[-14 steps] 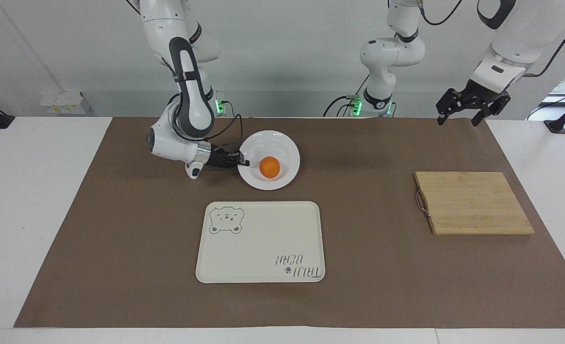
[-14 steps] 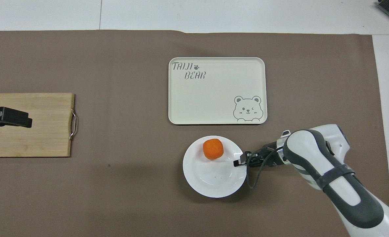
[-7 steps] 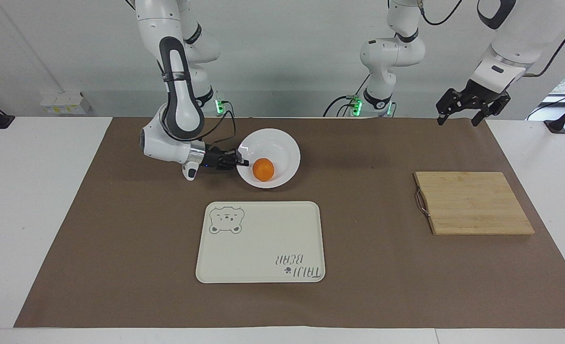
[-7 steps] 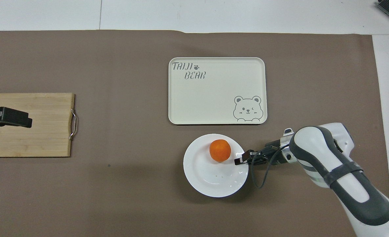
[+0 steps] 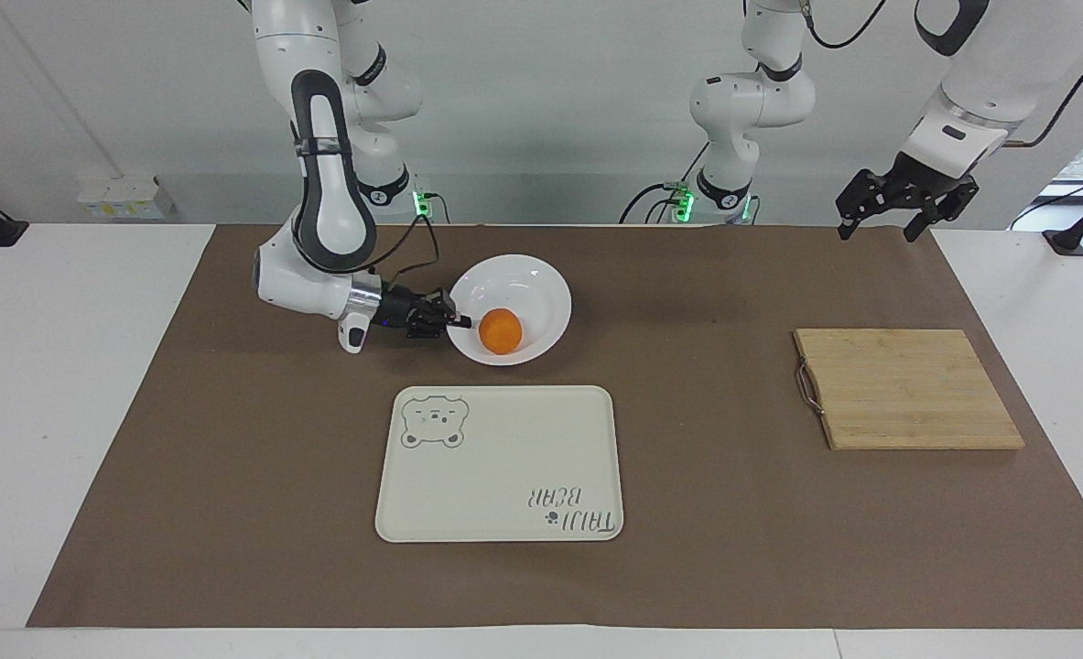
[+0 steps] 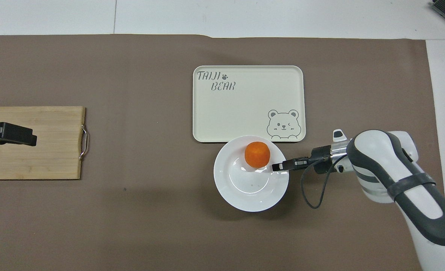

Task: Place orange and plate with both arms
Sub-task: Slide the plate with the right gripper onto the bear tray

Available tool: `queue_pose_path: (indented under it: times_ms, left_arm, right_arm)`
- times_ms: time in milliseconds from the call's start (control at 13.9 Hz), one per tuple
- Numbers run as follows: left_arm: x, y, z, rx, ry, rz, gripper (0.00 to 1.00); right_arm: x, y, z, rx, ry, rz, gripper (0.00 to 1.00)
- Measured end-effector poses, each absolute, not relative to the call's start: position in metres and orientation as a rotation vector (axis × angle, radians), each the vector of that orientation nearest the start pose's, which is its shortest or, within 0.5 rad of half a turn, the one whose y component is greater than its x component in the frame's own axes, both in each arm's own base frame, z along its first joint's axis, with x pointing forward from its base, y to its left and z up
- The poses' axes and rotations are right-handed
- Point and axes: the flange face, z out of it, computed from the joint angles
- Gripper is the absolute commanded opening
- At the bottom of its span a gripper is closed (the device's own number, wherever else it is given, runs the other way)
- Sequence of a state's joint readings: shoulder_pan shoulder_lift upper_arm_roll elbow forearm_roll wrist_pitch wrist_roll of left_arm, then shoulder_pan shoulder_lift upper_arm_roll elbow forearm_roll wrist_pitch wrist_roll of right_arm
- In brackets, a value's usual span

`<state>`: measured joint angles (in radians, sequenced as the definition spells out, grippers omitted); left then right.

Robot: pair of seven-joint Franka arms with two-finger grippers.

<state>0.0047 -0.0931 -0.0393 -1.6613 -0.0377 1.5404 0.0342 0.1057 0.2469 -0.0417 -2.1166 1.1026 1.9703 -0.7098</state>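
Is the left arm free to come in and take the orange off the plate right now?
Probably yes: the left gripper hangs open over the cutting board, and the orange sits uncovered on the plate, gripped at its rim by the right gripper.

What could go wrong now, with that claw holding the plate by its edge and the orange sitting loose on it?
1. The orange lies loose near the rim of the plate and could roll off if the plate tips.
2. The right claw is shut on just one edge of the plate, so the plate might slip or swing.
3. The plate looks close to the tray; its rim could catch the tray's edge.

The left claw waits open above the cutting board, too far away to help.
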Motion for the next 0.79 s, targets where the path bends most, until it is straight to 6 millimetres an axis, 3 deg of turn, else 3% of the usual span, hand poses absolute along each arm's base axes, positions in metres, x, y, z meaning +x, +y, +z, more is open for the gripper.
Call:
queue_pose_path:
  times_ms: [502, 789]
  left_arm:
    - [0.521, -0.023, 0.629, -3.173, 0.110, 0.044, 1.00]
    - [0.521, -0.023, 0.629, -3.173, 0.110, 0.044, 1.00]
  right_arm:
    - [0.631, 0.101, 0.329, -2.193, -0.059, -0.035, 0.00]
    - [0.670, 0.104, 0.322, -2.271, -0.075, -0.068, 0.00]
